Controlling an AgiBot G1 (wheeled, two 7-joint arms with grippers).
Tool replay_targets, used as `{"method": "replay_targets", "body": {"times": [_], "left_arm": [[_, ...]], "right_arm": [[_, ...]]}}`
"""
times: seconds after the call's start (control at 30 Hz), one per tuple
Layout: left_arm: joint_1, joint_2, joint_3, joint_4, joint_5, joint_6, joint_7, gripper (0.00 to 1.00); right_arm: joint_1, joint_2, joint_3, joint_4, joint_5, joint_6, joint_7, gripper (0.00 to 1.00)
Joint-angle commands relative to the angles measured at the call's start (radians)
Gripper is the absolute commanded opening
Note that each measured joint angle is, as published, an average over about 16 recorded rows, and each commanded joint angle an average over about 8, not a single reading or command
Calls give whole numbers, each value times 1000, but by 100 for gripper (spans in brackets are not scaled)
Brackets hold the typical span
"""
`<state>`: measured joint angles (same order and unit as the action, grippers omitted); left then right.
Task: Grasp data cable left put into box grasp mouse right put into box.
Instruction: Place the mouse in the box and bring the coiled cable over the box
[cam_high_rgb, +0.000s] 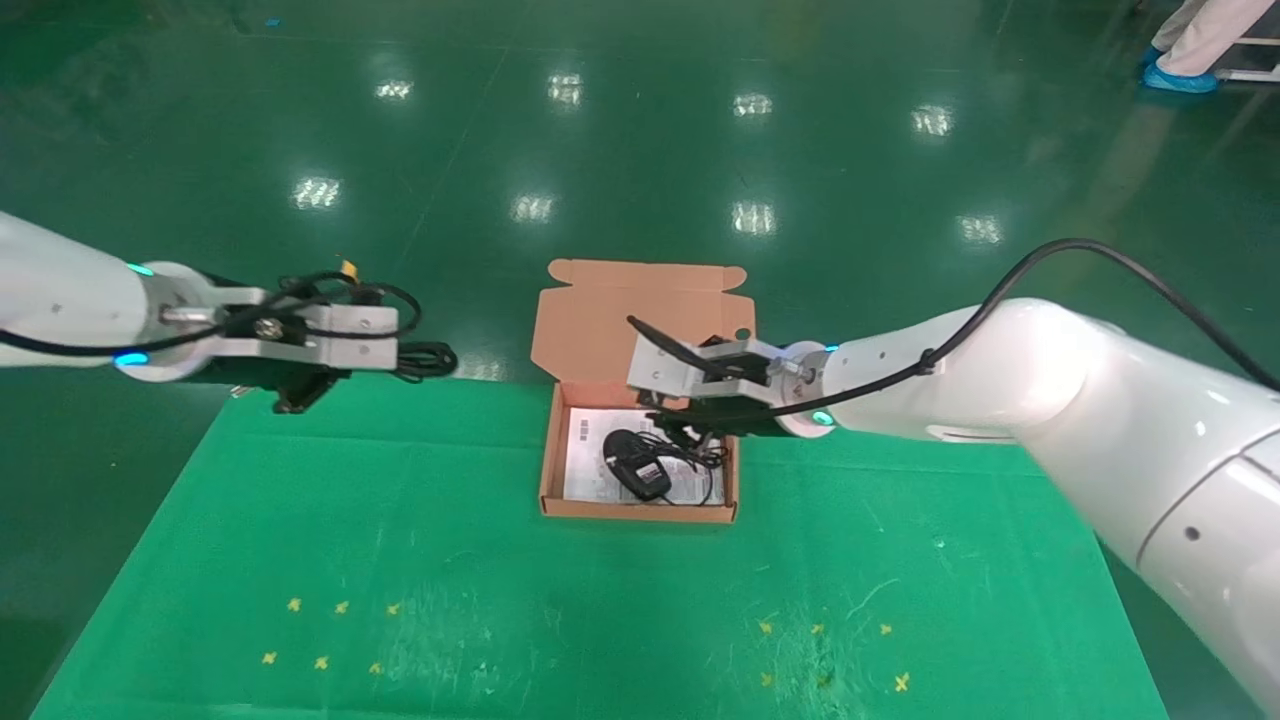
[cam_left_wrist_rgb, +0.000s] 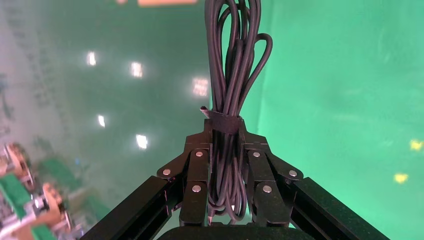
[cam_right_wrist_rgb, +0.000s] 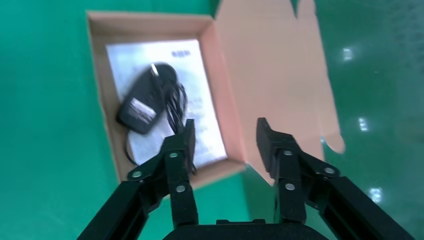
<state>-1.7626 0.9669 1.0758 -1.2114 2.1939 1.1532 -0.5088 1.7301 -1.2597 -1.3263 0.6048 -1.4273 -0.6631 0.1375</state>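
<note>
My left gripper (cam_left_wrist_rgb: 227, 150) is clamped on the data cable (cam_left_wrist_rgb: 232, 75), the bundle's long axis running straight out past the fingertips, toward the box (cam_high_rgb: 548, 470), held in the air over the far left edge of the green table (cam_high_rgb: 400, 560). My right gripper (cam_right_wrist_rgb: 225, 137) hangs above the box's far right corner, jaws spread and empty. The mouse (cam_high_rgb: 635, 465) lies inside on the white sheet (cam_high_rgb: 585, 460), its cord (cam_high_rgb: 700, 455) bunched beside it.
</note>
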Motion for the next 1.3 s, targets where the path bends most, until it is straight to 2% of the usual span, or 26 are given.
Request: {"method": "replay_targets", "body": {"times": [0.03, 0.37, 0.73, 0.93, 1.3], "left_arm": [[11, 18, 4, 14, -9, -13, 14, 0], [64, 172, 5, 188, -81, -192, 166, 0], [93, 375, 16, 451, -176, -343, 378, 0], [105, 400, 48, 487, -238, -399, 439, 0], [108, 406, 150, 499, -327, -486, 449, 0]], "right_arm": [[6, 19, -1, 12, -4, -1, 1, 100], [40, 218, -6, 185, -44, 8, 61, 100], [64, 437, -35, 404, -148, 25, 197, 100], [74, 519, -43, 496, -194, 28, 263, 100], [75, 618, -46, 621, -244, 40, 346, 100]]}}
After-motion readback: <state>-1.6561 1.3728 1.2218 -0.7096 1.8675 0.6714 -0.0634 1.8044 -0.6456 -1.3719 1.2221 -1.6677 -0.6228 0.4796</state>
